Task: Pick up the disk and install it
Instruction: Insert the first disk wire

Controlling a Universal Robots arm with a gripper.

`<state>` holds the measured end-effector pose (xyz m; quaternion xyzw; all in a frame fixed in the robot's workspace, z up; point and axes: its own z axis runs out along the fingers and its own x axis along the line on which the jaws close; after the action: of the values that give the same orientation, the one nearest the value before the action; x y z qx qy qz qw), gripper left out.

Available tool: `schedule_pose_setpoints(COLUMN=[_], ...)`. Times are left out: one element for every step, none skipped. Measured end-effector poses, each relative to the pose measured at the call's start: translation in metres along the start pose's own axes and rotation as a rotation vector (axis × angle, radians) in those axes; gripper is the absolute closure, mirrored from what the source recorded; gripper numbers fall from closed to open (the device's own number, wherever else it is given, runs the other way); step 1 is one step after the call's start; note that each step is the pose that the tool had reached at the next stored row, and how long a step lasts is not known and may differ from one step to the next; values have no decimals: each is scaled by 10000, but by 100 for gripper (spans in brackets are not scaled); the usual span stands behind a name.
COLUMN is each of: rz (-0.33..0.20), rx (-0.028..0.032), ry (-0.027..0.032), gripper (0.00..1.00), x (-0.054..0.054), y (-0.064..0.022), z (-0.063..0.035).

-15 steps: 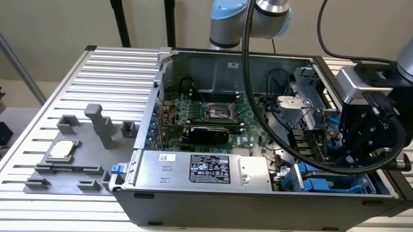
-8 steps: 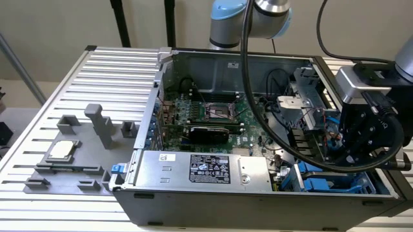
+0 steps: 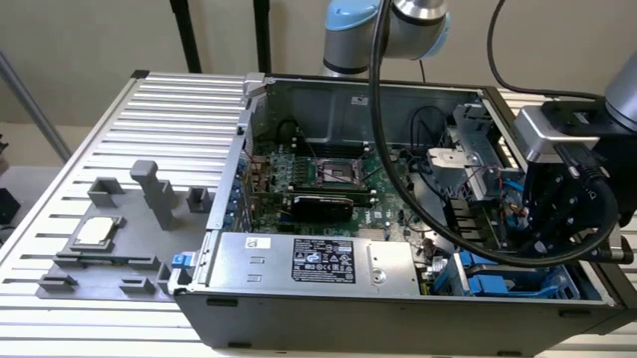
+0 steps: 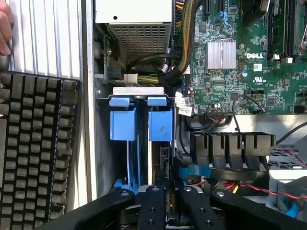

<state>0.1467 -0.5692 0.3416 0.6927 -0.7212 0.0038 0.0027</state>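
My gripper point(image 4: 169, 211) hangs over the drive bay in the corner of the open computer case point(image 3: 239, 149), its black fingers point(image 4: 152, 208) close together. A narrow grey strip between them looks like the disk point(image 4: 169, 200) seen edge-on; I cannot make out its label. Blue plastic pieces point(image 4: 194, 170) lie just beside the fingers. Two blue carriers point(image 4: 160, 122) stand in the bay beyond them. In the exterior view, the arm's black wrist point(image 3: 562, 216) stands over the blue bay point(image 3: 497, 285) at the case's right end.
A silver power supply with a black label point(image 3: 318, 261) lies along the case's near side, and the green motherboard point(image 4: 240, 62) sits behind it. A grey fixture holding a small silver chip point(image 3: 95, 231) rests on the slatted table. A keyboard point(image 4: 38, 143) and a person's hand point(image 4: 4, 28) lie outside the case.
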Motion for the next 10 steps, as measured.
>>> schedule_pose_setpoints(rz=[0,1,1,2,2,1,0,-1,0,0], rx=[8,14,19,22,26,30,34,38,42,47], ry=[1,4,7,8,8,9,14,18,22,25], gripper=[100,100,100,100,100,100,100,100,100,100], x=[-3,-6,-7,-8,-9,-10,-10,-11,-10,-10], y=[1,2,5,10,16,22,30,37,42,44], z=[2,3,3,3,4,5,4,3,4,5])
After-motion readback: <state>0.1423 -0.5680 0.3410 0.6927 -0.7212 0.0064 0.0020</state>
